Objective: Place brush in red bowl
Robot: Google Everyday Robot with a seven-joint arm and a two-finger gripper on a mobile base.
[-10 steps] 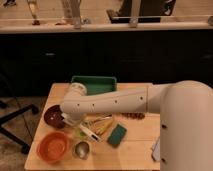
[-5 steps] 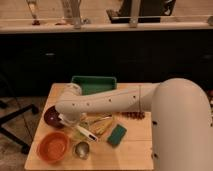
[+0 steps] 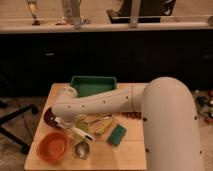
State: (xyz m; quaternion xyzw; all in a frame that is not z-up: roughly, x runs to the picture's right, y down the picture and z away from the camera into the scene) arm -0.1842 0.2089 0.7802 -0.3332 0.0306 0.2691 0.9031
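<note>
Brush (image 3: pixel 83 133): white handle held at a slant above the table, upper-left end up by the gripper, lower-right end pointing toward the sponge; it is outside the bowl, just above and to the right of it.
Red bowl (image 3: pixel 52 146): round, orange-red, at the table's front left corner, nothing seen in it.
Gripper (image 3: pixel 63 121): low over the table's left side, between the maroon dish and the brush's upper end; it has hold of the brush, but how far open it is cannot be told.
Arm (image 3: pixel 97 103): white, reaching from the robot's body on the right across the middle of the table to the left.
Metal cup (image 3: pixel 82 149): small, just right of the red bowl, below the brush.
Yellow utensil (image 3: pixel 103 127): right of the brush, partly under the arm.
Green sponge (image 3: pixel 117 134): rectangular, right of the yellow utensil.
Maroon dish (image 3: pixel 48 116): left of the gripper, above the red bowl.
Green tray (image 3: pixel 93 84): at the back of the table, behind the arm.
Table (image 3: pixel 125 155): light wood.
</note>
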